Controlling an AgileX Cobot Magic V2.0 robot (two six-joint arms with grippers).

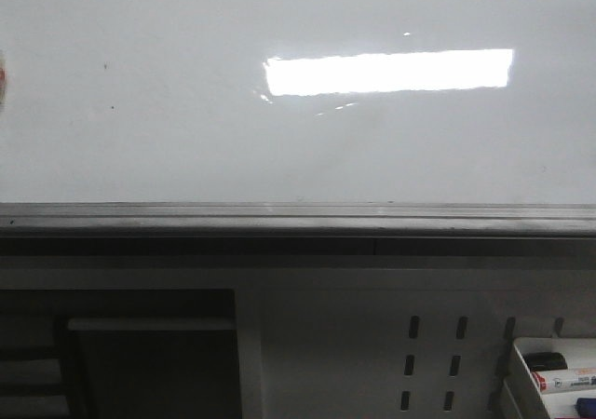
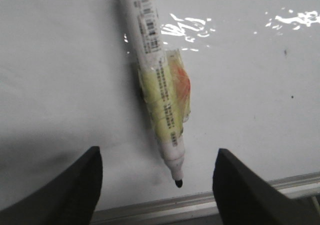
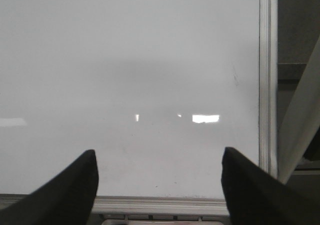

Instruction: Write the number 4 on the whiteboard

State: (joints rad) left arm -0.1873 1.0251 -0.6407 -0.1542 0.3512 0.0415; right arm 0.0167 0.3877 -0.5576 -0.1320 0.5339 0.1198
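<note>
Whiteboard (image 1: 186,140) shows no number 4 yet, so writing seems unstarted. Marker (image 2: 160,95) lies between the left gripper's (image 2: 157,180) spread jaws, apparently ungripped. Right gripper (image 3: 160,180), jaws spread, faces bare board.

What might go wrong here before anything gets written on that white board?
The marker lies between the left gripper fingers, which stand wide apart: a poor grasp might drop it. Its uncapped tip points at the bottom rail, so it might leave stray marks. The whiteboard shows no digit yet.
</note>
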